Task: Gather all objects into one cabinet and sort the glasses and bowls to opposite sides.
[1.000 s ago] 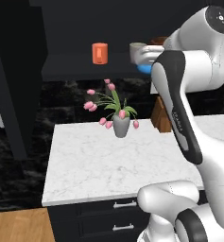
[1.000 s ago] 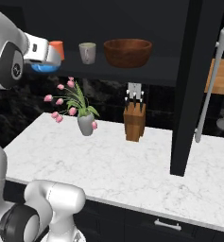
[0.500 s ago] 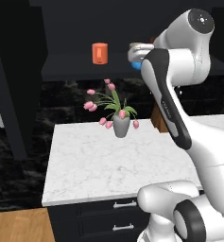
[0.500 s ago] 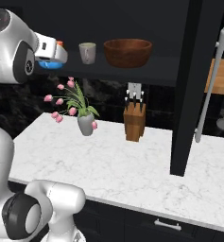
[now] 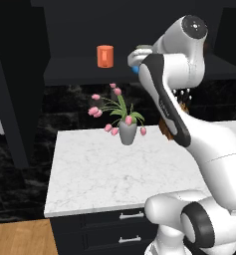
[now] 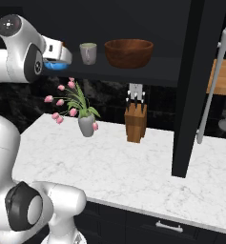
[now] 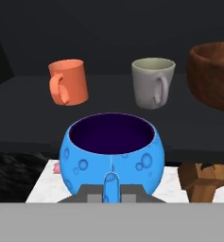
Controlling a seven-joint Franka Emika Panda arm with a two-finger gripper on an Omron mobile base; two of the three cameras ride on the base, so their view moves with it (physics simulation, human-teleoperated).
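Observation:
My gripper [image 7: 111, 189] is shut on the handle of the small blue mug [image 7: 111, 151], which stays upright with its dark inside showing. In the right base view the blue mug [image 6: 57, 64] hangs at the left front edge of the black cabinet's dark shelf [image 6: 148, 72], under my hand [image 6: 55, 50]. On the shelf stand an orange mug [image 7: 68, 82], a grey mug [image 7: 151, 82] and the big wooden bowl [image 7: 212, 75] to the right. The orange mug [image 5: 105, 56] sits left of my hand in the left base view. The mugs are the glasses.
A vase of pink tulips [image 6: 87, 125] and a wooden knife block [image 6: 135, 119] stand on the white marble counter [image 6: 133, 167] under the shelf. The tall cabinet door [image 6: 190, 90] stands open at the right, its silvery bar handle [image 6: 212, 90] beside it.
My arm has swung and raised its elbow, carrying the blue mug a little closer to the shelf's front edge. The other mugs and wooden bowl have not moved.

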